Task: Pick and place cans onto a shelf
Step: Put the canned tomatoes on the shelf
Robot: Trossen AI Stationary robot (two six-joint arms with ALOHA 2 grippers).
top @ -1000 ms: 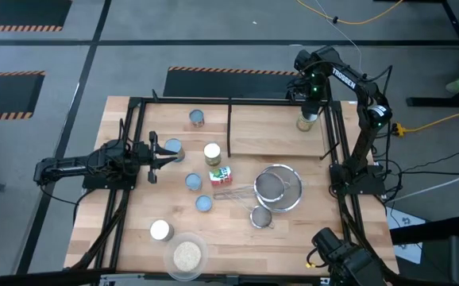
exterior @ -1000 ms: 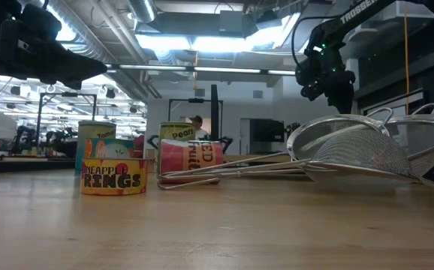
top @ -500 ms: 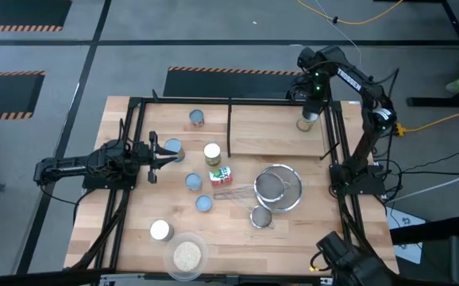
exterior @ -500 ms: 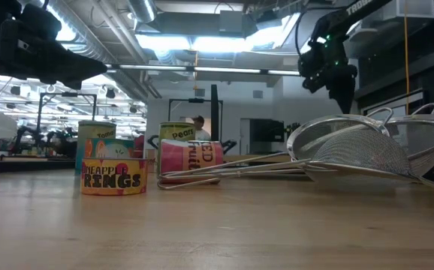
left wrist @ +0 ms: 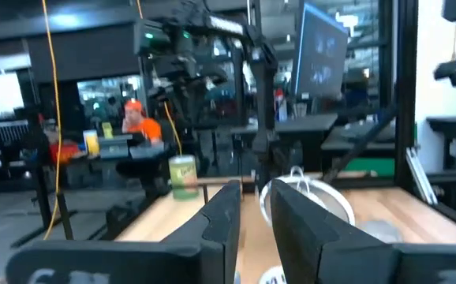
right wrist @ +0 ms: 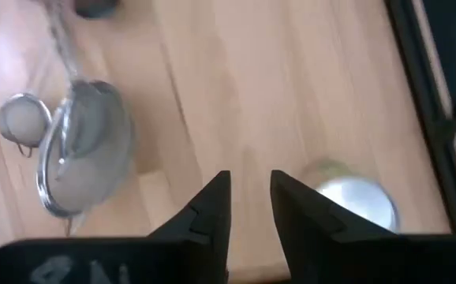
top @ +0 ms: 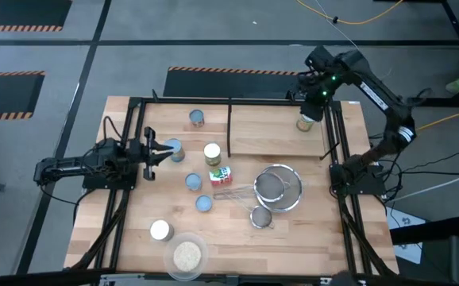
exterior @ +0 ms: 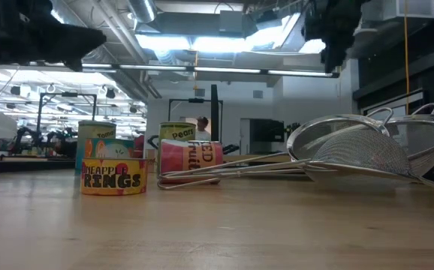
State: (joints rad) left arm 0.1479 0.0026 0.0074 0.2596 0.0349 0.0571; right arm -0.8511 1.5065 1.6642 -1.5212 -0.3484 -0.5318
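Right gripper [top: 322,89], jaws empty and narrowly parted above a can [top: 306,121] at the shelf [top: 273,131] corner, risks toppling it if it dips

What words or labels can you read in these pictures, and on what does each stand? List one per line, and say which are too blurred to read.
"RINGS", with part of "PINEAPPLE" above it: short yellow can, low view.
"Pears": can behind.
"ED" in large white letters: red can on its side.
Tall can: small word near its top, too blurred to read.
Can on the shelf: label unreadable.
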